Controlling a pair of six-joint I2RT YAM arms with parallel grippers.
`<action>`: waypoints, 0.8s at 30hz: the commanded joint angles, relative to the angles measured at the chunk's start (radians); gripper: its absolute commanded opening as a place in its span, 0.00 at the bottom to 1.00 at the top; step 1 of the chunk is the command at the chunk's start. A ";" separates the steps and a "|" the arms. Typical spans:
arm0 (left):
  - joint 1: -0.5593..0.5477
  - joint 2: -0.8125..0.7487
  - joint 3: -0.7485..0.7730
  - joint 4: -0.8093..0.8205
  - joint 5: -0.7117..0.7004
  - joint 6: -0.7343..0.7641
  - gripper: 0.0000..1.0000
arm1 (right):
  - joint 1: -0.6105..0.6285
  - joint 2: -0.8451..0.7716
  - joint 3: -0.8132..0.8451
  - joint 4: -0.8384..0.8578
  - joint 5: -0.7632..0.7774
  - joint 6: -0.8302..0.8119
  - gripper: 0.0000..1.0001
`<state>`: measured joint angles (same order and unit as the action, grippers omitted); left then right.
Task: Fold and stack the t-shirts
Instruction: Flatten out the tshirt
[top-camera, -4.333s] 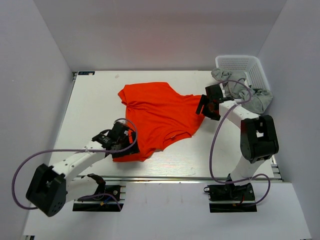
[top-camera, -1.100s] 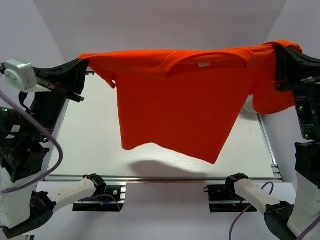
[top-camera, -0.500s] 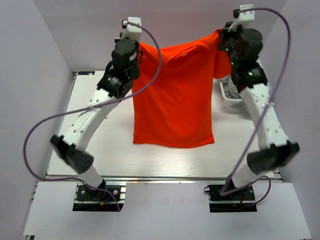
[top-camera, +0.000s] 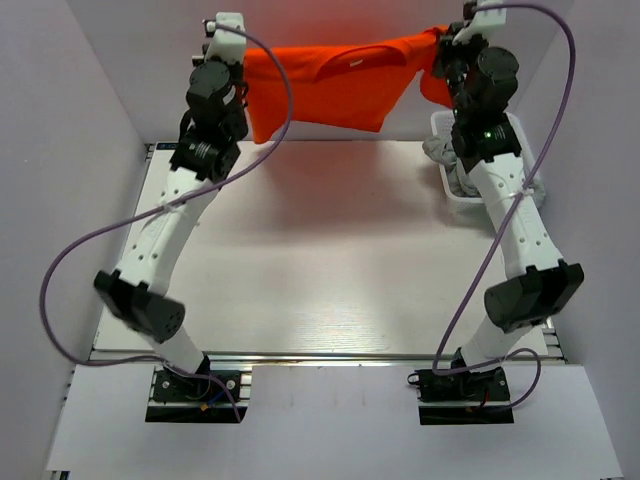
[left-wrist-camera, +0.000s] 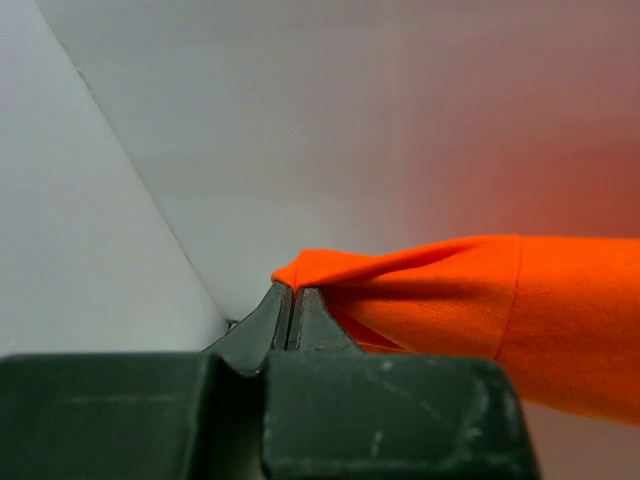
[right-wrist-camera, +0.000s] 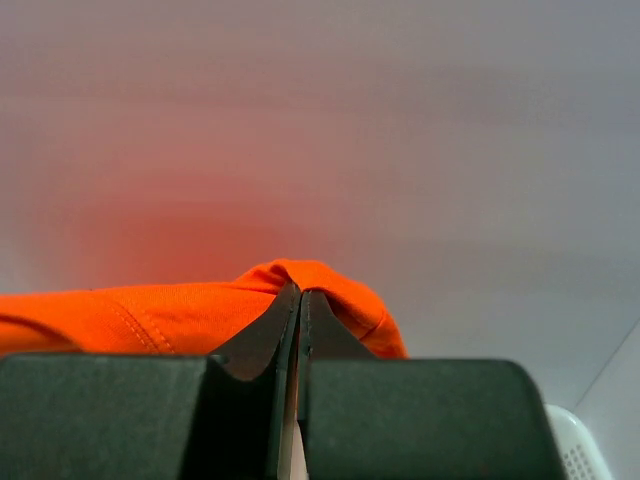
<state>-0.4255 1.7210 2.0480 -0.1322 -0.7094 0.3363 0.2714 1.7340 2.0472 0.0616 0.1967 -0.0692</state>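
Fingers of left gripper (left-wrist-camera: 290, 302), right gripper (right-wrist-camera: 299, 300) pinch orange-red t-shirt (top-camera: 330, 88); cloth spans crosswise between them, high over table (top-camera: 330, 260).

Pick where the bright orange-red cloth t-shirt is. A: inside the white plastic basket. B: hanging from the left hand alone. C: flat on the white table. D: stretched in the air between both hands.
D: the left hand and right hand each pinch an end of the bright orange-red cloth t-shirt.
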 joint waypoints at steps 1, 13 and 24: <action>0.007 -0.193 -0.200 0.063 0.085 -0.043 0.00 | -0.006 -0.135 -0.218 0.136 -0.017 -0.034 0.00; -0.016 -0.509 -0.926 -0.116 0.393 -0.474 0.00 | -0.008 -0.462 -0.936 0.107 -0.029 0.113 0.00; -0.016 -0.675 -1.314 -0.236 0.798 -0.706 0.00 | -0.005 -0.490 -1.138 -0.270 0.093 0.347 0.00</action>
<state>-0.4423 1.1217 0.8009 -0.3367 -0.0853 -0.2771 0.2703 1.2350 0.9031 -0.0463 0.1886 0.1890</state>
